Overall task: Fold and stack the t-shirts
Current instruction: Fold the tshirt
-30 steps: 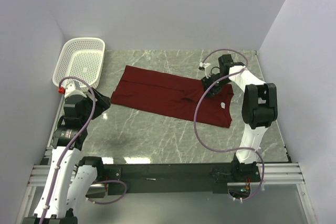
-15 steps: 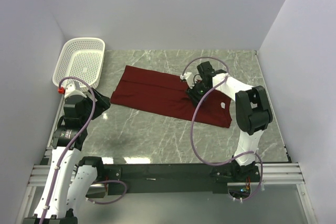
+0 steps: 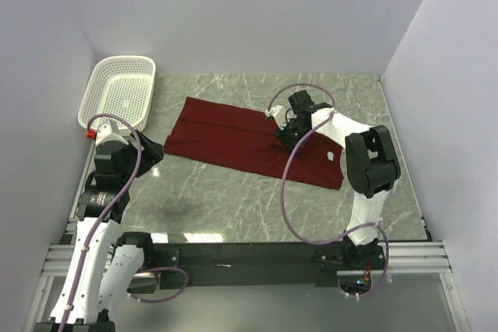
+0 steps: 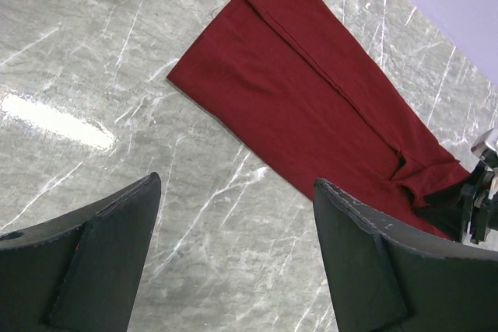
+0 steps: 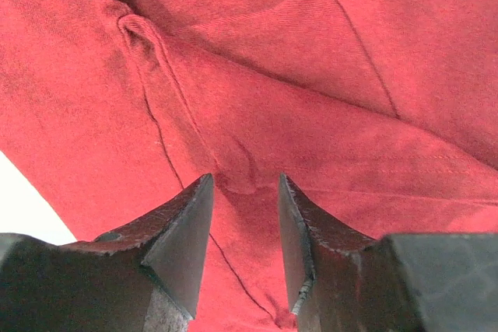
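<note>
One maroon t-shirt [image 3: 233,139] lies folded into a long strip across the middle of the marble table, its white neck label [image 3: 330,157] near the right end. It also shows in the left wrist view [image 4: 327,106] and fills the right wrist view [image 5: 311,75]. My right gripper [image 3: 284,133] is pressed down on the shirt right of its middle. Its jaws [image 5: 245,180] stand a little apart, with a small wrinkle of cloth between the tips. My left gripper [image 3: 152,153] is open and empty [image 4: 237,184] over bare table, just left of the shirt's near-left corner.
A white mesh basket [image 3: 117,91] stands at the back left corner, upright. Walls close in the table on three sides. My right arm's wrist shows at the right edge of the left wrist view [image 4: 482,192].
My right gripper has moved left along the shirt, from near the collar end to right of its middle, and now sits low on the cloth. The left arm has not moved.
</note>
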